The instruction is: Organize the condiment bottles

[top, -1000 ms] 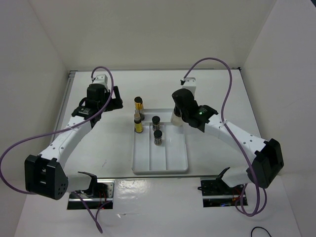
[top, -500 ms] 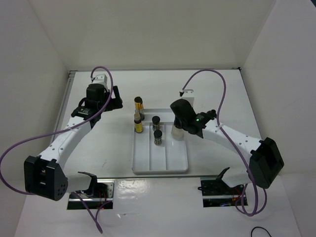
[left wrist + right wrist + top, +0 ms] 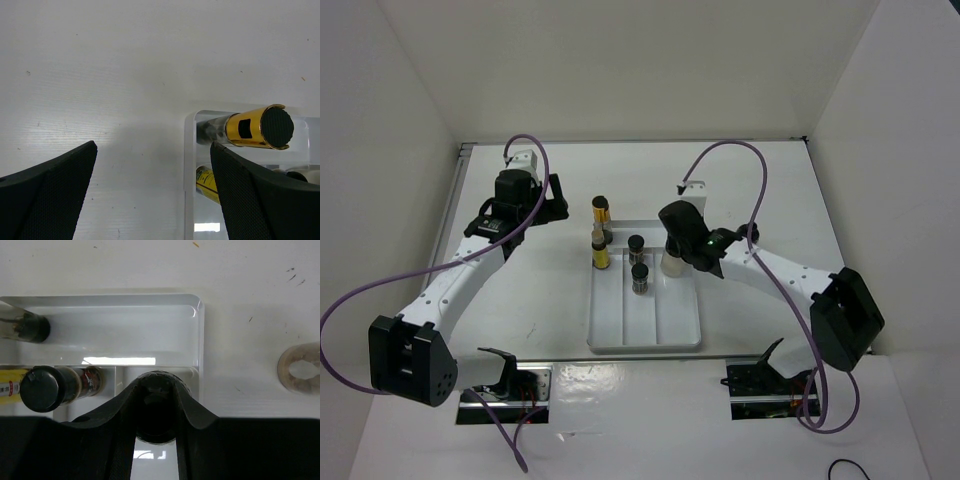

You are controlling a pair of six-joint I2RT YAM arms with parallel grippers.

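Fingers of the right gripper [image 3: 156, 388] are clamped on a pale black-capped bottle [image 3: 156, 416] at the far end of the white tray's [image 3: 197, 335] right lane. The right wrist view shows a second pale bottle [image 3: 300, 369], right of the tray. The left gripper [image 3: 152, 150] gapes wide, left of the tray.

The tray [image 3: 645, 335] is crowded at its far end: yellow bottles [image 3: 601, 250] on the left, jars [image 3: 639, 272] in the middle, and the right gripper [image 3: 156, 389] clamped on a pale bottle [image 3: 672, 264] in the right lane. Toward the counter's [image 3: 520, 290] near edge all lanes are open. A second pale bottle [image 3: 300, 367] stands just outside the tray's right wall. Bare counter lies below the spread left gripper [image 3: 152, 147].
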